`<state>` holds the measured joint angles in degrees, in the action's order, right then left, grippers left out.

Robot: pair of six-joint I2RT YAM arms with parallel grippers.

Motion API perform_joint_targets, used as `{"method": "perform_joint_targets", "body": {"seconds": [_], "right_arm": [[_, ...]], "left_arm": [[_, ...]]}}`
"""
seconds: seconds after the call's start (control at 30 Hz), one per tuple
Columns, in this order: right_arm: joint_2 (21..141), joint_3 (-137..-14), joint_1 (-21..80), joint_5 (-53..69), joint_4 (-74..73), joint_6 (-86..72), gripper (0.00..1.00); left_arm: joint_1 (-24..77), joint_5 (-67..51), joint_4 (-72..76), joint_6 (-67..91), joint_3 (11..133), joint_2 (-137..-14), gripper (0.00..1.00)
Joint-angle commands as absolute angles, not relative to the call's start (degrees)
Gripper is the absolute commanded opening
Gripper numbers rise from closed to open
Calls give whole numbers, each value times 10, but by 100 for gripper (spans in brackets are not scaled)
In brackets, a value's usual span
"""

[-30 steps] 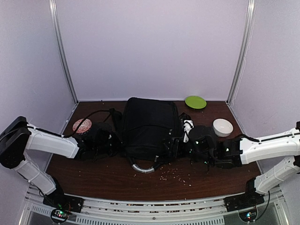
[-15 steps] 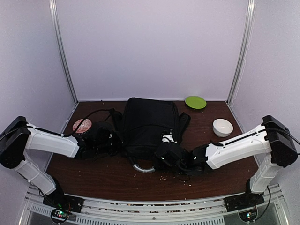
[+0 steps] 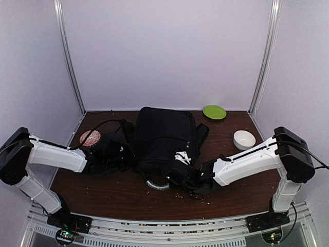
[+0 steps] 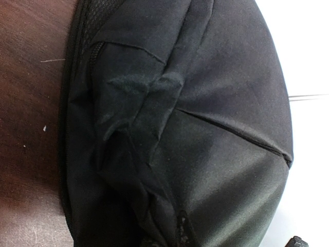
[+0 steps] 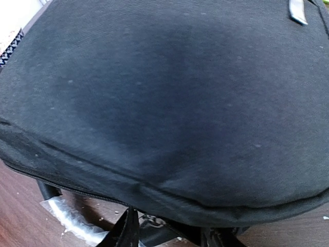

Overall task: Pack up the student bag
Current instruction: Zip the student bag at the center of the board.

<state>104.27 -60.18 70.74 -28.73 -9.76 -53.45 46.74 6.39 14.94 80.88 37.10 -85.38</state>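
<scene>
One big soft thing is lying mid-counter (image 3: 113,193): the student bag (image 3: 164,136). Its limp black fabric is sagging and puckering, so it will probably flop and drag rather than lift cleanly; a seam or the strap (image 3: 201,131) looks like the firmest hold. The left gripper (image 3: 121,154), jaws together, is seemingly pinching a fold on the bag's left flank. The right gripper (image 3: 177,174) is sitting at the near edge; its jaws stand partly open. A crinkly wrapper (image 3: 156,184) is crowding that edge, while the white bowl (image 3: 244,139) is standing well apart.

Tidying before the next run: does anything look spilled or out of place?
Small pale crumbs lie scattered on the table in front of the backpack, like a spill. A shiny thing sticks out from under its near edge.
</scene>
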Motion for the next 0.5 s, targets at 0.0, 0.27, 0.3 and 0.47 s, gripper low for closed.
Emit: {"method": "perform_joint_targets", "body": {"seconds": [0.0,0.27,0.3,0.47], "right_arm": [[1009,-583,704,-321,-148,-552,40],[896,-481,704,-317,-131,-567,43],[884,-470,705,-311,-114,-557,43],[875,-450,707,-232,13,-480,44]], "left_arm": [[480,31,192,795,396,-842,0],[480,28,197,798,397,-852,0],[480,27,197,799,398,-852,0],[480,27,195,799,402,-853,0]]}}
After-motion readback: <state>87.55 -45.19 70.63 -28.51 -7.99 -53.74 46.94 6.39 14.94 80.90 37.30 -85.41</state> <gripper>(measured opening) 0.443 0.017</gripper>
